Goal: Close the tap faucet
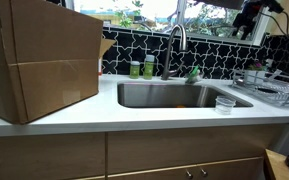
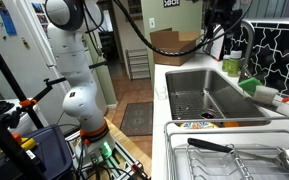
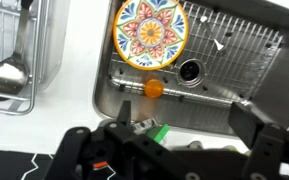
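Tap faucet (image 1: 170,55) stands at the back edge of the sink (image 1: 164,96), its arched spout curving down over the basin, just beside 2 green bottles (image 1: 141,68) in an exterior view. Behind it runs a black tiled wall (image 1: 219,58). A big cardboard box (image 1: 39,55) sits on the white counter (image 1: 134,116) right beside the sink, a clear cup (image 1: 224,104) near the basin's other end, and a dish rack (image 1: 274,90) beyond that. The jaws hang high above the counter, apart from the faucet, touching nothing. In the wrist view they are spread wide and hold nothing; below them lie a patterned plate (image 3: 151,33), an orange round object (image 3: 154,88) on the sink grid, and a ladle (image 3: 9,72) in the rack.
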`<state>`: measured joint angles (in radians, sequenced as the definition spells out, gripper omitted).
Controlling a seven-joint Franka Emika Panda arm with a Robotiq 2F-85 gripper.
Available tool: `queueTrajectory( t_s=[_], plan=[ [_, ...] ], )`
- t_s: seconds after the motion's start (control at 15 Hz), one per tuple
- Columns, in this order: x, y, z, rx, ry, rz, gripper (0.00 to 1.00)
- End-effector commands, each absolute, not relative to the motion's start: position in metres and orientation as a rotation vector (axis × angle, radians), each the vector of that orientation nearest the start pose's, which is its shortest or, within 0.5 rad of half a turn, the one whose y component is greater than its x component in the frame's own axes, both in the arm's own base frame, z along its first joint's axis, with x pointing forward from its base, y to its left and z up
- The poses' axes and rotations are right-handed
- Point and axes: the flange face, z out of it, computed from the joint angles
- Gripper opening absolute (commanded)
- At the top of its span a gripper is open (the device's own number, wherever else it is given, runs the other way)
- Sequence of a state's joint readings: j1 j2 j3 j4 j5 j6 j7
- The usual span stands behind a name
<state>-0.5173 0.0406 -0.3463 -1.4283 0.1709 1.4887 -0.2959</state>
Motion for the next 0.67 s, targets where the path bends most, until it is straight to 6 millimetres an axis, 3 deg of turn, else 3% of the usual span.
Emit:
queueTrajectory(
  t_s=[0.0,0.13,0.27,0.33,0.4,0.6],
  plan=[
    [0.36,-0.384,0.713,-2.745,0.883,-0.271,1.0],
    [0.361,-0.379,0.733,-2.689,0.895,-0.408,1.0],
    [0.371,-0.377,0.74,-2.655,0.921,-0.504,1.0],
    [0.409,-0.365,0.728,-2.636,0.946,-0.539,1.0],
    [0.373,-0.375,0.744,-2.687,0.9,-0.502,1.0],
    [0.409,-0.363,0.732,-2.669,0.92,-0.533,1.0]
  ],
)
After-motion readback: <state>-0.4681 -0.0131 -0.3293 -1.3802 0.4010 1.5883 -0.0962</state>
